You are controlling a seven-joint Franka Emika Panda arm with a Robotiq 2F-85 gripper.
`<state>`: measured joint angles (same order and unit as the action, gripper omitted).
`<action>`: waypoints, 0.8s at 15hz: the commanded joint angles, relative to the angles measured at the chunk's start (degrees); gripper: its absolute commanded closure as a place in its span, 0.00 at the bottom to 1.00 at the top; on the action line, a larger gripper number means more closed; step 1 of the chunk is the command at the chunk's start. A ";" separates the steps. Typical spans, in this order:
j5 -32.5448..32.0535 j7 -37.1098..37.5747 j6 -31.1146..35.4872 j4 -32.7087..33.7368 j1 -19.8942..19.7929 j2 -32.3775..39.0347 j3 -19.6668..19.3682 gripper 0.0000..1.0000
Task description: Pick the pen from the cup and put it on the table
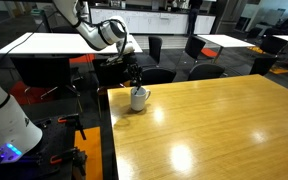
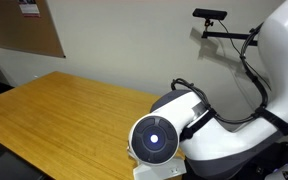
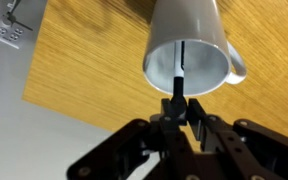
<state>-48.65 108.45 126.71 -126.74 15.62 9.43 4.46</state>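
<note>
The white mug (image 1: 140, 98) stands near the far left corner of the yellow wooden table (image 1: 204, 130). In the wrist view I look into the mug (image 3: 189, 30), handle to the right, with the thin dark pen (image 3: 180, 62) standing inside it. My gripper (image 3: 177, 108) is right over the mug's mouth, its two fingers closed on the pen's upper end. In an exterior view the gripper (image 1: 134, 78) hangs just above the mug. In the exterior view showing the table (image 2: 64, 110), the robot's body hides the mug and pen.
White-topped tables (image 1: 54, 42) and dark chairs (image 1: 199, 50) stand behind the yellow table. The table's left edge (image 1: 106, 110) lies close to the mug. The robot base (image 2: 285, 172) fills the near corner in an exterior view.
</note>
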 commanded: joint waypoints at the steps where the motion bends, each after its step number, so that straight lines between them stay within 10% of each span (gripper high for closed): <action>1: -1.28 2.62 -2.22 -3.16 -1.02 -5.96 1.50 0.95; 12: -0.53 9.58 1.01 -13.01 -6.38 -22.42 1.64 0.95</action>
<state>-48.75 114.82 125.42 -134.71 11.96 -6.85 5.48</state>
